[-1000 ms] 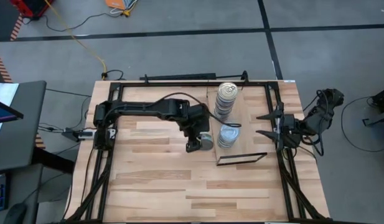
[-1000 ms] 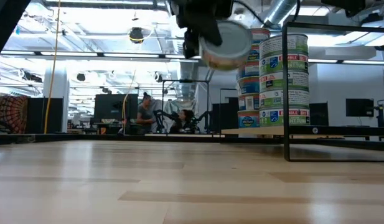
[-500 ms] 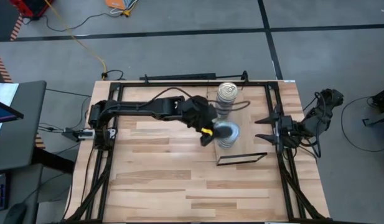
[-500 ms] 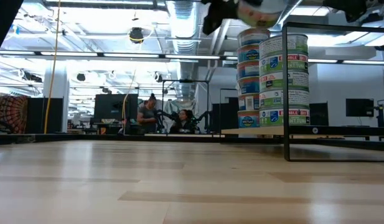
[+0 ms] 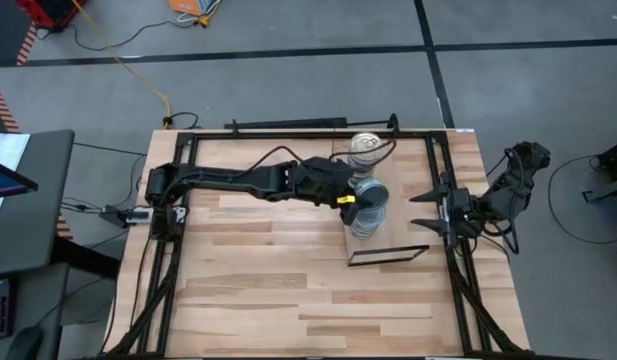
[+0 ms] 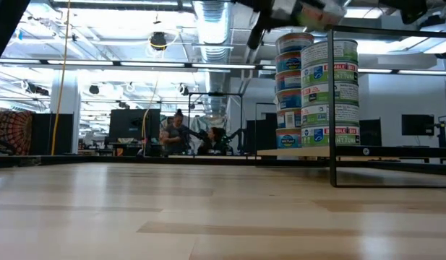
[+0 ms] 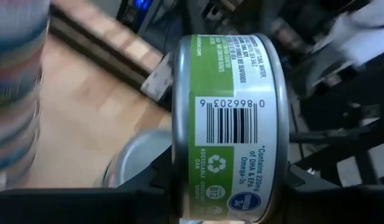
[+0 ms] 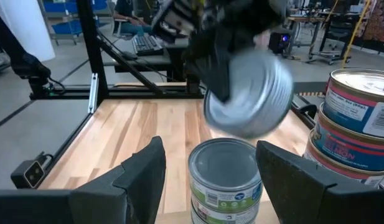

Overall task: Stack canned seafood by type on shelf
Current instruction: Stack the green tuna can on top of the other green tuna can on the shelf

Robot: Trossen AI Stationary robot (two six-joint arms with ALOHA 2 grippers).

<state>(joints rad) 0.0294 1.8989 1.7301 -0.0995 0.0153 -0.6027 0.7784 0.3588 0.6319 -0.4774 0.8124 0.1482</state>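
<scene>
My left gripper (image 5: 354, 197) is shut on a green-labelled tin (image 7: 229, 124) with a silvery top, held in the air over the stack of green-labelled tins (image 5: 365, 222) on the light-wood shelf (image 5: 400, 185). In the right wrist view the held tin (image 8: 249, 93) hovers tilted just above that stack's top tin (image 8: 224, 168). A taller stack of gold-topped, blue-labelled tins (image 5: 365, 148) stands on the shelf's far part. In the low view both stacks (image 6: 338, 94) (image 6: 293, 90) rest on the board. My right gripper (image 8: 210, 177) waits open at the table's right edge. My left gripper pinches the tin between its two fingers (image 7: 151, 183), one on each flat end; the labelled side wall (image 7: 232, 93) faces the wrist camera. It comes from the table's left, slanting down. The tin is lifted clear and tilted (image 6: 309, 11) above the green-labelled stack.
A thin dark wire frame (image 5: 388, 255) stands at the shelf's near end. Black rails (image 5: 443, 170) run along the table's sides. Bare butcher-block tabletop (image 5: 258, 280) lies left of and nearer than the shelf. People sit in the room beyond (image 6: 172, 130).
My left gripper has risen and moved toward the table's right and far side, carrying the tin from beside the shelf to over the green-labelled stack. The tin has climbed from about the height of the top tins to above the stack tops and stays tilted.
</scene>
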